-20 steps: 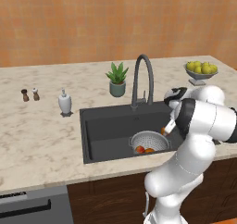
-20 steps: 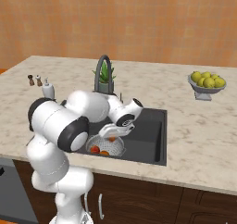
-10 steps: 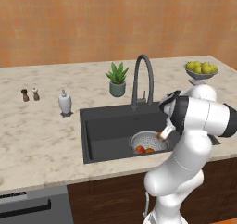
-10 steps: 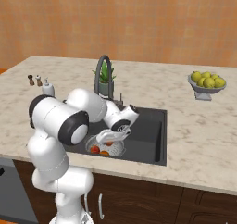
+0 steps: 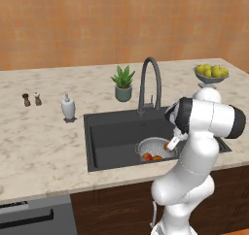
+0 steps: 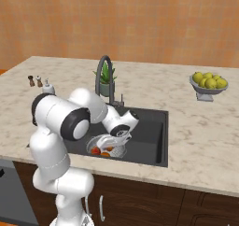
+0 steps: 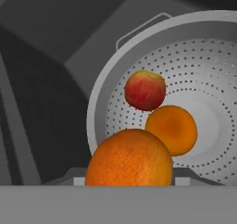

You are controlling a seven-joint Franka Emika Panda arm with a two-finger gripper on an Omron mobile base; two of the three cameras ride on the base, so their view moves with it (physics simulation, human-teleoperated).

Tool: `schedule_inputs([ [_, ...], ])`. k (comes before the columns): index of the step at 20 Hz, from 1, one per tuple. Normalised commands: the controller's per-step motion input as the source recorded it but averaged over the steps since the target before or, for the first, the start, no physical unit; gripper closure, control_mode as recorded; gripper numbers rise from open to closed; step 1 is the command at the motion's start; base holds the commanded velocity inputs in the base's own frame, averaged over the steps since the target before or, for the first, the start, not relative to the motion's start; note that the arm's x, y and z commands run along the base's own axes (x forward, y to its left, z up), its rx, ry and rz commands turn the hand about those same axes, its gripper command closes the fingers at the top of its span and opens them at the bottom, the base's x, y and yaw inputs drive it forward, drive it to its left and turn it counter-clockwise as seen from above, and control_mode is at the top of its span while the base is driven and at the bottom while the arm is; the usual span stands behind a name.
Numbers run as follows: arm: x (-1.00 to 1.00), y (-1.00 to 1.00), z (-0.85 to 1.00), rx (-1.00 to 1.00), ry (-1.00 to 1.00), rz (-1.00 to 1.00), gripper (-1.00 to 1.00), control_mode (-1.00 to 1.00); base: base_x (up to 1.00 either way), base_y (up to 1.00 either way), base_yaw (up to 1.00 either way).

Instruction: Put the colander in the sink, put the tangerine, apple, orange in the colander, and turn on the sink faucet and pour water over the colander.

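The colander [image 5: 154,149] sits in the sink [image 5: 116,137], toward its front right part, upright on the basin floor. In the hand view its pierced wall [image 7: 203,75] and one side handle [image 7: 139,29] are plain. Two fruits lie inside it: the red apple [image 7: 145,90] with a yellow blush, and a smaller orange fruit — the tangerine [image 7: 171,129] — just beside it, the two touching or nearly so.

The gripper [image 5: 171,142] hangs over the colander's right rim, and a larger fruit, the orange [image 7: 129,159], sits at the bottom of the hand view right at the claw, above the colander's near rim. The left base view shows an orange spot [image 5: 167,145] at the claw's tip. The claw looks pinched on this orange, though its finger tips are hidden behind the fruit, so the contact itself cannot be seen. In the right base view the hand [image 6: 117,138] points down over the colander [image 6: 105,147], with red and orange fruit showing inside.

The faucet [image 5: 148,83] stands at the sink's back edge, its spout arched over the basin — no water is seen.

On the counter [image 5: 39,142] stand a potted plant [image 5: 123,82], a soap bottle [image 5: 68,107], two small shakers [image 5: 31,99], and a bowl of lemons [image 5: 211,73] at the far right.
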Motion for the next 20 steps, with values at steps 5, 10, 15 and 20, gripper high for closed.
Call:
schedule_inputs([
  [5, 0.11, 0.0, -0.19, 0.0, 0.0, 0.0, 1.0, -1.0, 0.0, 0.0, 0.0],
  [10, 0.16, 0.0, -0.15, 0.0, 0.0, 0.0, 1.0, -1.0, 0.0, 0.0, 0.0],
  [15, 0.19, 0.0, -0.17, 0.0, 0.0, 0.0, 1.0, -1.0, 0.0, 0.0, 0.0],
  [20, 0.16, 0.0, -0.2, 0.0, 0.0, 0.0, 1.0, -1.0, 0.0, 0.0, 0.0],
])
